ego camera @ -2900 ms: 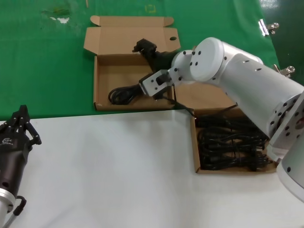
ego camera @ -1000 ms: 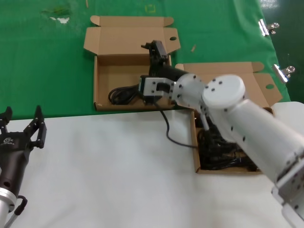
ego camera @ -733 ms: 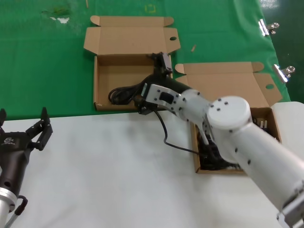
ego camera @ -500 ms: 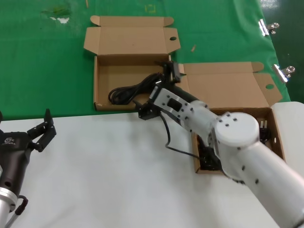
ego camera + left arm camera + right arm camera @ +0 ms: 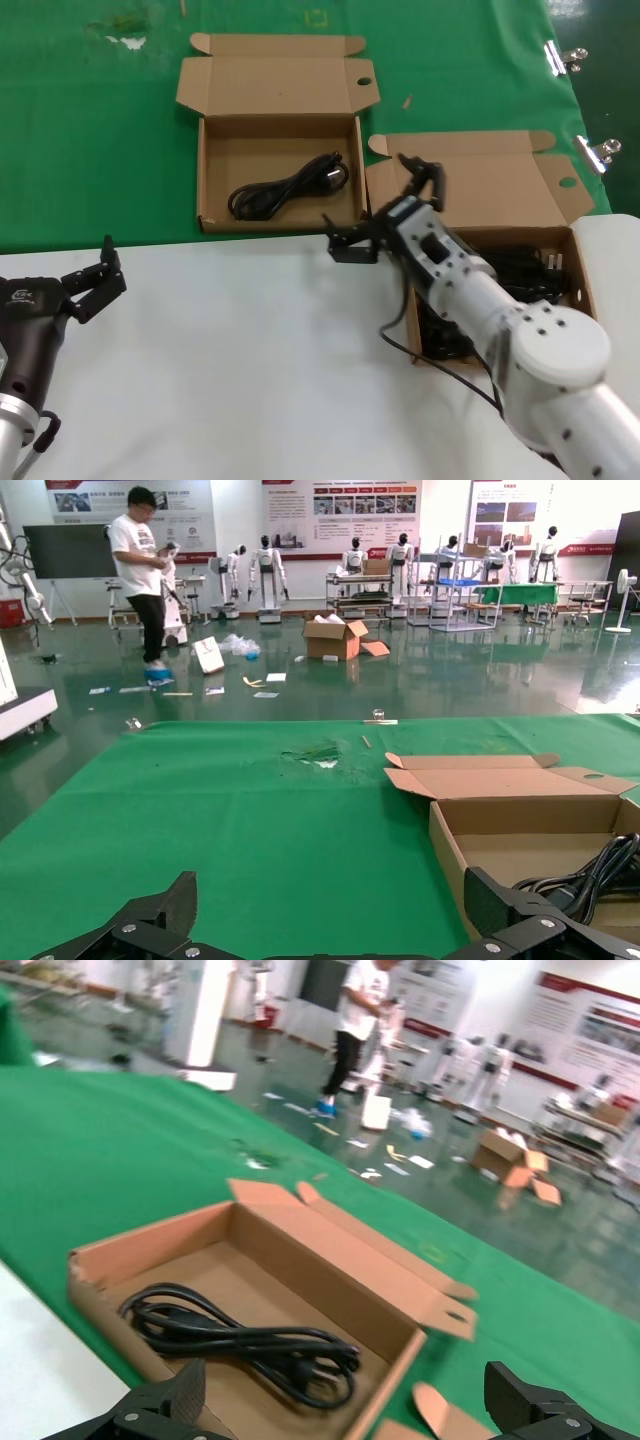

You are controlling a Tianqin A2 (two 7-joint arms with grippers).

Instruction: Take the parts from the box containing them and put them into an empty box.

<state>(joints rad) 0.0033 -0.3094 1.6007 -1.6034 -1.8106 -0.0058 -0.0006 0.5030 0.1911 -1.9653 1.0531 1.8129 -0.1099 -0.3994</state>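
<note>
White arm of yours reaches in from the near right, and the right gripper (image 5: 383,212) hovers with fingers spread wide, nothing in them, over the gap between the two boxes. Just beyond and left of it, the flat-lidded box (image 5: 215,170) holds one black cord (image 5: 290,187). Behind it on the arm's side, the other box (image 5: 560,213) has its cord pile (image 5: 510,270) mostly hidden by the arm. Your left gripper (image 5: 95,280) sits parked far left, fingers apart too.
</note>
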